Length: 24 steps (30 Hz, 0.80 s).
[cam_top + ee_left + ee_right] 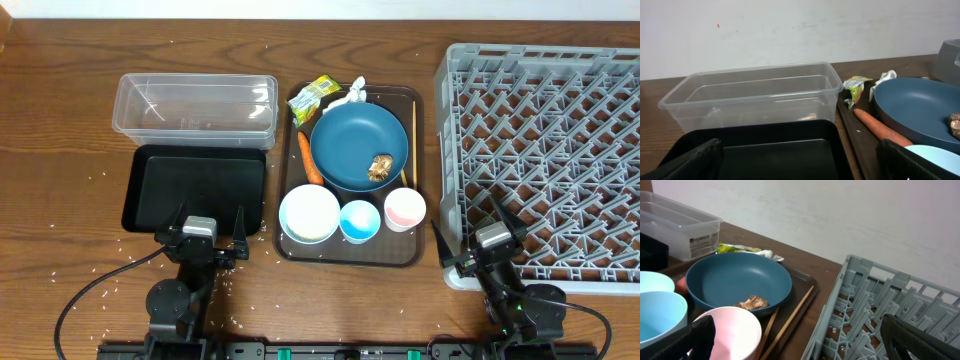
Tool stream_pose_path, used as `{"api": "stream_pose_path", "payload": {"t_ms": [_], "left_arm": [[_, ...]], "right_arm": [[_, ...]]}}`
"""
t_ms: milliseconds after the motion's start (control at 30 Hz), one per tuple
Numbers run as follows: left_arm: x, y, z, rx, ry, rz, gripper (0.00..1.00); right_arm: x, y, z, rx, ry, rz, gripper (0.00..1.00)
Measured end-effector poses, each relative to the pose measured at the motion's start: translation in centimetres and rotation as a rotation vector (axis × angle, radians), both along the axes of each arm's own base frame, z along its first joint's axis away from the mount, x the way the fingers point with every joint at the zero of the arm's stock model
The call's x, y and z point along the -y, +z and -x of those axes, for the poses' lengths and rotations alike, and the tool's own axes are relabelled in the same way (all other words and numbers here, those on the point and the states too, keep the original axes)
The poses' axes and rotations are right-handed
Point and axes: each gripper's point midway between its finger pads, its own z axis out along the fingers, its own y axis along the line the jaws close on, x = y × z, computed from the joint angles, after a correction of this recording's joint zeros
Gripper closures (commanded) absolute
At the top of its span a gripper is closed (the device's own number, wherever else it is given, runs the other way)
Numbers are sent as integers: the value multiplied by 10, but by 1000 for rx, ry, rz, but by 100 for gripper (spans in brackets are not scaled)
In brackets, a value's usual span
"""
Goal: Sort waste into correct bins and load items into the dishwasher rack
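On the brown serving tray [418, 100] lie a yellow-green wrapper [313, 97], white tissue [352, 96] and a carrot [310, 158]. A dark-blue dish [350, 140] holds a brown food lump [379, 167]. In front stand a white bowl [309, 214], a light-blue cup [359, 221] and a pinkish cup [405, 209]. The clear tub [195, 105] and black tray [195, 188] sit to the left, and the grey rack [545, 150] to the right. My left gripper [211, 228] is open and empty at the black tray's near edge [775, 145]. My right gripper [470, 225] is open and empty between the pinkish cup [735, 330] and the rack [880, 305].
Wooden chopsticks [414, 109] lie on the serving tray beside the dish. Loose white rice grains [110, 280] are scattered over the wooden table, some under the rack. A white wall stands behind the table.
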Motion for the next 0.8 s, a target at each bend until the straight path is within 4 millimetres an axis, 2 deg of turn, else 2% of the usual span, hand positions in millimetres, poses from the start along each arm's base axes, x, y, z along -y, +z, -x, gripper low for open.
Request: {"api": "stream_pose_path", "payload": {"t_ms": [533,700,800], "left_arm": [[1,2,0,5,-4,13,2],[5,11,0,36,-25,71,2],[6,20,1,44,-26,129,2]], "right_arm": [[-1,1,0,3,6,-1,1],[-5,11,2,10,27,-65,1],[-5,25,4,12,32,-119,1]]}}
